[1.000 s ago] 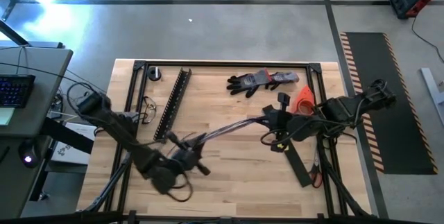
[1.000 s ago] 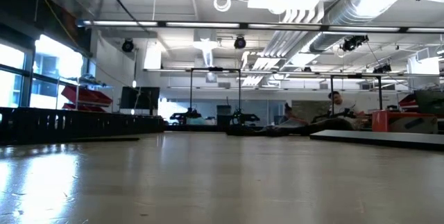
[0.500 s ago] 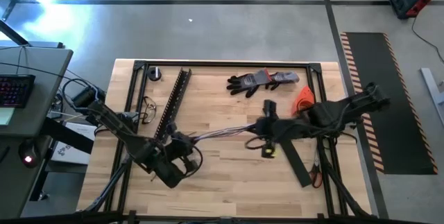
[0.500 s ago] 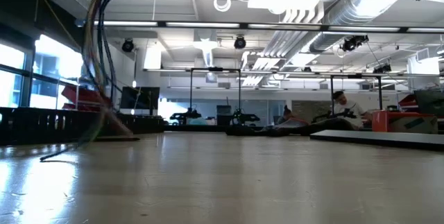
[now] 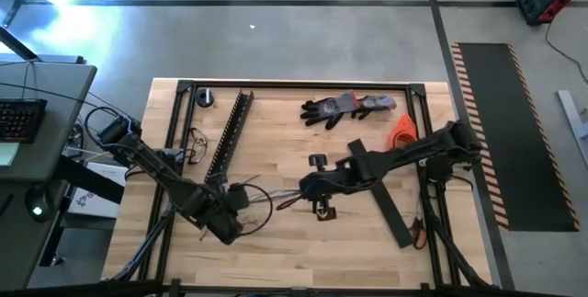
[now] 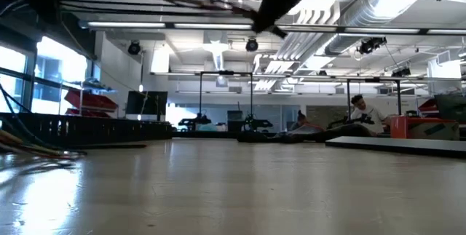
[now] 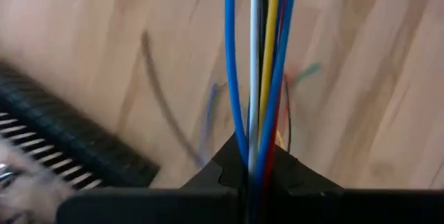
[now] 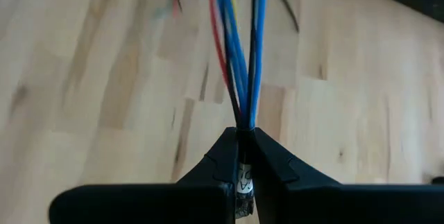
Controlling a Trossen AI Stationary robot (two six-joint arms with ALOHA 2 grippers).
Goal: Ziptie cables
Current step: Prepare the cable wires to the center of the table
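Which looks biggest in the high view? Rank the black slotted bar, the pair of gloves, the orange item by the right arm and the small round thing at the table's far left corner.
1. Black slotted bar, longest.
2. Pair of gloves.
3. Orange item, partly hidden by the arm.
4. Small round thing, smallest.

The left gripper (image 7: 255,182) is clamped on the cables (image 7: 260,78), which run straight away from its fingers (image 7: 208,179) over the wooden table (image 7: 104,50). Blue, white, yellow and red strands lie tight together, with a dark one among them. A black slotted bar (image 7: 76,151) lies on the table just beside the gripper. Loose wire ends show blurred on the wood beyond the fingertips.
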